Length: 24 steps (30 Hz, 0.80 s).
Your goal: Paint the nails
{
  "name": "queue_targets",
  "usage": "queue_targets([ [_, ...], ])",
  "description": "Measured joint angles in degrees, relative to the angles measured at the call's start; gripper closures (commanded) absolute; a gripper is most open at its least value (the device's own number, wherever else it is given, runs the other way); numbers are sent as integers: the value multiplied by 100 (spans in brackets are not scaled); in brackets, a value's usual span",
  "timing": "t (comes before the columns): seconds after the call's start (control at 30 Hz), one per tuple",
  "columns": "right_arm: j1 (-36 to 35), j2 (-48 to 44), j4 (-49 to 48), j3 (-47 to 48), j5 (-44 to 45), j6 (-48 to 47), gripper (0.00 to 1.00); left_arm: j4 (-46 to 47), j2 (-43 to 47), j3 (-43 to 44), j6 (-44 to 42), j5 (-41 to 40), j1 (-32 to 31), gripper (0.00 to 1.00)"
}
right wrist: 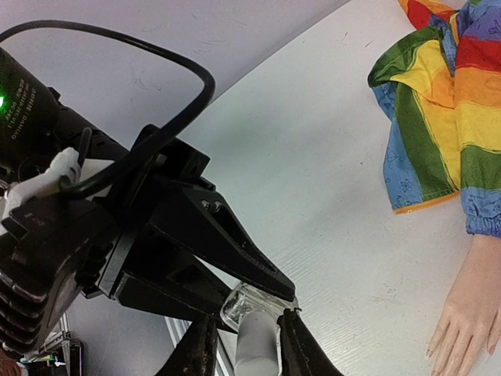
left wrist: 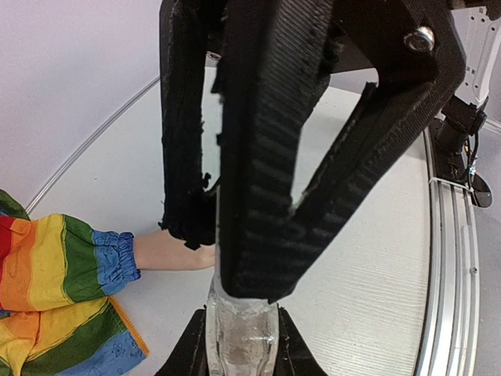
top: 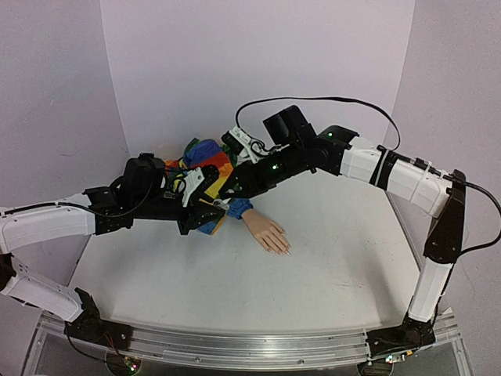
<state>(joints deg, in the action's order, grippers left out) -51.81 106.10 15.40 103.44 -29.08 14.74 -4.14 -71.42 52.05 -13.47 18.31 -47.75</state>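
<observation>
Okay, left tool (left wrist: 241,356) was clamped tight on a clear bottle (right wrist: 252,301), with a jaw pressed to each side of the glass. The bottle looked to be held above the counter (top: 313,266), not resting on it. Right tool (right wrist: 250,362) sat at the bottle's top, its fingers either side of the white cap (right wrist: 257,337). Couldn't tell whether they pinched the cap or only flanked it. Both tools met nose to nose over the counter, just in front of the rainbow sleeve (top: 205,157), which was bunched up toward the back wall. The hand (top: 267,233) stuck out of the sleeve cuff and lay flat on the counter, to the right of the tools and apart from both. The nails (top: 284,250) were at its fingertips, pointing toward the near right, too small to tell colour.
</observation>
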Motion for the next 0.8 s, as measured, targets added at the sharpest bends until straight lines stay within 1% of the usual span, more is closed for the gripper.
queue_targets([
  [0.07,0,0,0,0,-15,-11,71,-2,0,0,0,0,0,100],
  [0.2,0,0,0,0,-24,-4,65,-11,0,0,2,0,0,100],
  [0.57,0,2,-2,-11,-24,-15,64,-31,2,0,7,2,0,100],
  [0.7,0,15,-2,-11,-24,-17,68,-31,15,0,9,2,0,100],
  [0.8,0,42,-4,-11,-26,-13,74,-33,22,0,22,2,0,100],
])
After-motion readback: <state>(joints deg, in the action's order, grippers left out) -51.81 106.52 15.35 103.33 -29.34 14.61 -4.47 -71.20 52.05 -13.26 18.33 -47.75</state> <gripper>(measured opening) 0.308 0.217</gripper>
